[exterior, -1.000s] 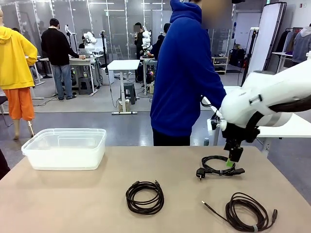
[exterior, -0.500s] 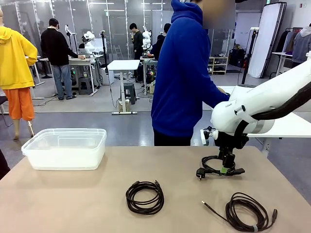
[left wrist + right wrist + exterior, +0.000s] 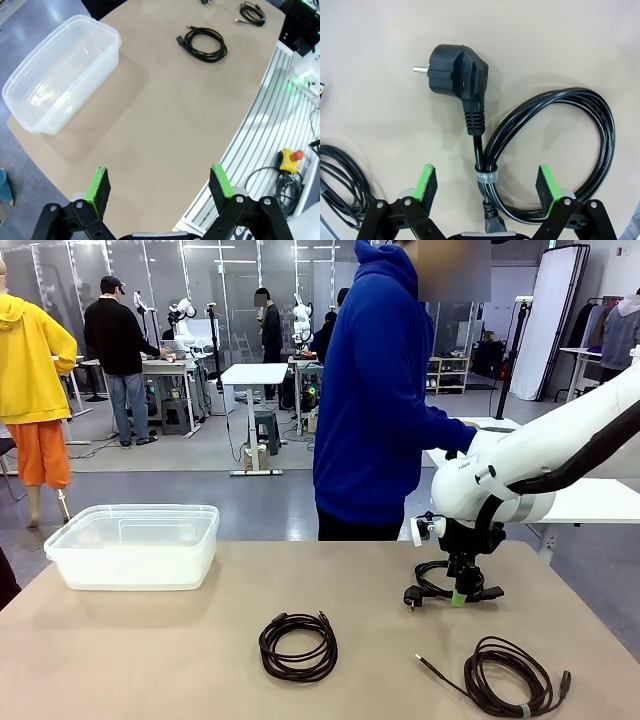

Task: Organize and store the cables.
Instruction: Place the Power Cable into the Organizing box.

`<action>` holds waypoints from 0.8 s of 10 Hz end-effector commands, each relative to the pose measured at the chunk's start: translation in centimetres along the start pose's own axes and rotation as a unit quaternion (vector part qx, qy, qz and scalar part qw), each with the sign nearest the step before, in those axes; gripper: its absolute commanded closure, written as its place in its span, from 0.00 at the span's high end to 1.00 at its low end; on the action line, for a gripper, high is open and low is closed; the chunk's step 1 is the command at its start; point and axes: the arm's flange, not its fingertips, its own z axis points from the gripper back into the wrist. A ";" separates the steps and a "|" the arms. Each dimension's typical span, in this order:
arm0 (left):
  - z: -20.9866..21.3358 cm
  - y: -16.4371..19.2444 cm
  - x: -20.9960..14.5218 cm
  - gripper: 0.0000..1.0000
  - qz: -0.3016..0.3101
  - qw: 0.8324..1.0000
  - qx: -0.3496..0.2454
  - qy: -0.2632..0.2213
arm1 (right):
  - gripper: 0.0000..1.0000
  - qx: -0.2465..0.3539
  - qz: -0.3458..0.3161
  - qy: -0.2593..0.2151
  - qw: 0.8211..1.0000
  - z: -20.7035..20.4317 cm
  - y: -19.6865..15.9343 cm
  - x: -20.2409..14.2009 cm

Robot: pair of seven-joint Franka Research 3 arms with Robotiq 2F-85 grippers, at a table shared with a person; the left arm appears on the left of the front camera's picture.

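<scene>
While my right claw (image 3: pixel 459 592) hangs w/ jaws wide over the mains cable coil (image 3: pixel 440 585) in the front view, nothing's gripped yet. Best plan, I reckon: drop straight and pinch the whole bundle, not one loop. A small coil (image 3: pixel 298 645) lies well off toward my left arm's side, and a larger coil (image 3: pixel 510 677) sits nearer my base. The clear bin (image 3: pixel 135 543) is far across the table (image 3: pixel 150 660), and a person in a blue hoodie (image 3: pixel 380 390) stands just beyond the claw, so mind the lift path. Left wrist view: my left claw (image 3: pixel 160 185) is open and empty, high over bare tabletop, w/ the bin ahead to one side. Right wrist view: the grey strap (image 3: pixel 485 175) lies btwn my pads (image 3: pixel 426 182), plug (image 3: pixel 462 65) ahead. Closing at the strap should catch all strands. The coil's outer loop runs under one pad, and thin loops of another coil (image 3: pixel 340 185) lie just outside the other, so either could snag.
</scene>
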 end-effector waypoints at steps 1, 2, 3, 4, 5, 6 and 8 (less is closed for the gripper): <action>0.0 0.0 0.1 1.00 -0.009 1.000 -0.006 -0.005 | 1.00 0.010 -0.011 0.015 1.000 -0.5 -1.1 0.6; 0.0 0.0 0.1 1.00 -0.009 1.000 -0.006 -0.005 | 1.00 0.010 -0.010 0.016 1.000 -0.6 -1.1 0.6; 0.0 0.0 0.1 1.00 -0.009 1.000 -0.006 -0.005 | 1.00 0.009 -0.012 0.021 1.000 -0.6 -1.0 0.4; 0.0 0.0 0.1 1.00 -0.009 1.000 -0.006 -0.005 | 0.91 0.012 -0.015 0.025 1.000 -0.7 -1.2 0.3; 0.0 0.0 0.1 1.00 -0.009 1.000 -0.006 -0.005 | 0.49 0.016 -0.018 0.027 0.999 -0.9 -1.3 0.2; 0.0 0.0 0.1 1.00 -0.009 1.000 -0.006 -0.005 | 0.31 0.021 -0.020 0.026 0.999 -0.9 -1.3 0.2; 0.0 0.0 0.1 1.00 -0.009 1.000 -0.006 -0.005 | 0.00 0.016 -0.020 0.026 0.999 -0.7 -1.3 0.2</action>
